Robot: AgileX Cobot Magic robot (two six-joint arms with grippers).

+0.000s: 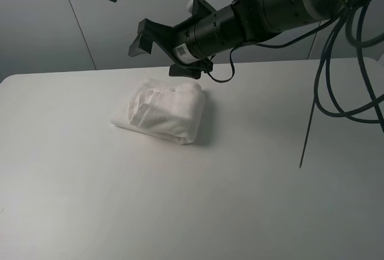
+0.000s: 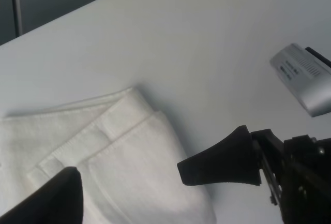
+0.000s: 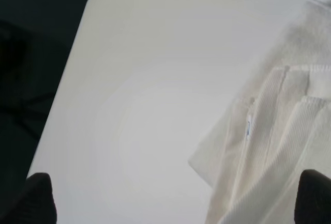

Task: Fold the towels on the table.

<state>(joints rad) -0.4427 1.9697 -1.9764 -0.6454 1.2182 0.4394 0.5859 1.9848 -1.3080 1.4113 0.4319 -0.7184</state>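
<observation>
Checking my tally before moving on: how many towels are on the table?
1. The towel lies crumpled on the table, below the right hand. Nothing suggests another is hidden.

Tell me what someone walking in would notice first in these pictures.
The white towel, crumpled into a loose heap, lies alone on the far middle of the large white table. Just above and behind it, the right end effector hangs open and clear of the cloth on a black arm reaching in from the upper right.
</observation>
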